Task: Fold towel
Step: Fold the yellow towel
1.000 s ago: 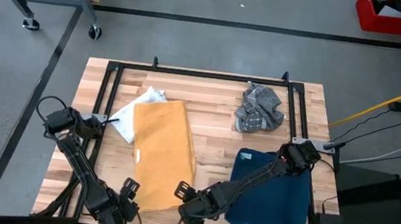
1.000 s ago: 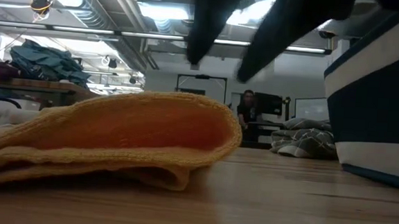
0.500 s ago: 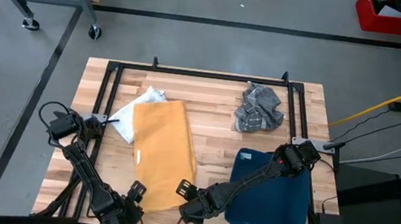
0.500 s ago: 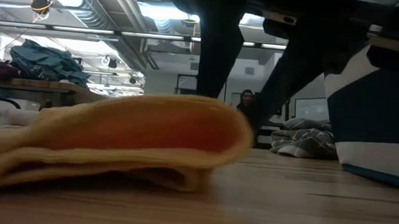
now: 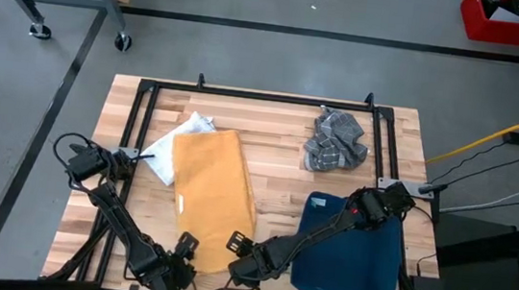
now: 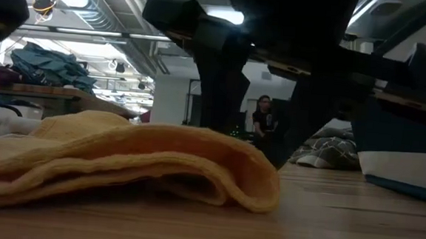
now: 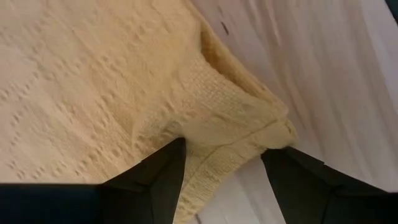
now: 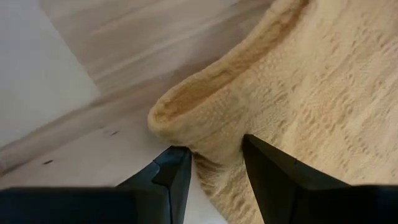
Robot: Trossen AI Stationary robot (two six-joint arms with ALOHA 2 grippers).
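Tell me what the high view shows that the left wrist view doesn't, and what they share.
Only the high view: the whole wooden slatted table, a dark blue fabric bin, a crumpled grey checked cloth, a white cloth, and the right tool at the yellow towel's other near corner.
Only the left wrist view: the woven texture and hem of the corner between the open left tool fingers.
Both: the yellow knitted towel lying on the table.

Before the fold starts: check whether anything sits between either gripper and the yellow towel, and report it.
Nothing visible does. The left gripper and right gripper each already straddle a near corner of the yellow towel, fingers open with cloth between them. The white cloth at its far left edge lies away from both.
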